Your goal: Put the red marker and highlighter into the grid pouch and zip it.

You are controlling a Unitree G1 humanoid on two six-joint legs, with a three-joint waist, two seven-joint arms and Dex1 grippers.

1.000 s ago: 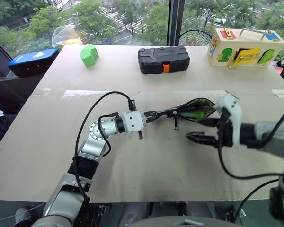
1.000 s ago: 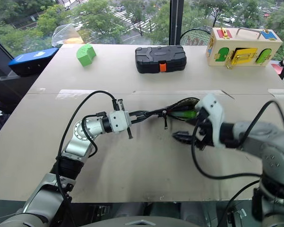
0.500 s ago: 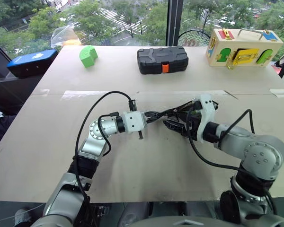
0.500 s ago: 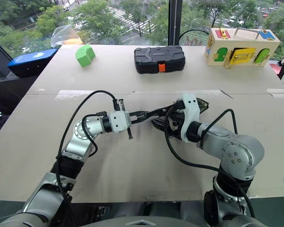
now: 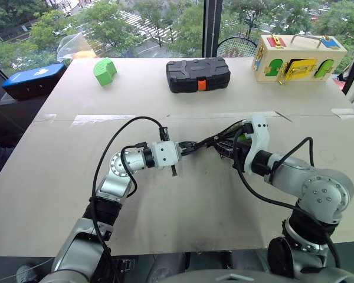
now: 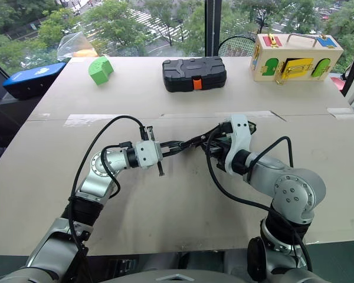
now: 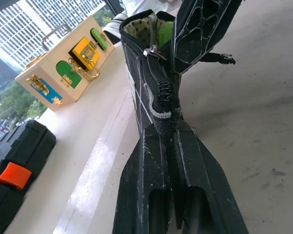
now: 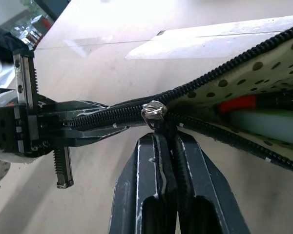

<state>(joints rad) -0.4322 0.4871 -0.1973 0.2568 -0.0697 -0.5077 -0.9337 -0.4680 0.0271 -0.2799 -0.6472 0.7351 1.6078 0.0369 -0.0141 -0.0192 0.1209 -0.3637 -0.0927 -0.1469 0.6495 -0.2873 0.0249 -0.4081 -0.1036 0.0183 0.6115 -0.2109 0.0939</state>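
The grid pouch (image 7: 139, 83) hangs just above the table's middle, stretched between both grippers with its mouth open. My left gripper (image 7: 165, 124) is shut on the pouch's closed end. My right gripper (image 8: 162, 136) is shut on the zipper pull just below the slider (image 8: 153, 111), which sits near the left gripper's end of the zip. Inside the dotted lining lie the red marker (image 8: 237, 104) and the light green highlighter (image 8: 268, 122). In the eye views my right wrist (image 5: 256, 134) covers most of the pouch.
A black hard case with an orange latch (image 5: 197, 75) stands at the back middle. A green block (image 5: 104, 71) is at the back left and a wooden latch box (image 5: 300, 57) at the back right. A blue device (image 5: 32, 79) lies off the table's left edge.
My right gripper came in from the right with open fingers, reached the pouch's zipper and shut on the pull. The left gripper kept its hold and stayed in place.
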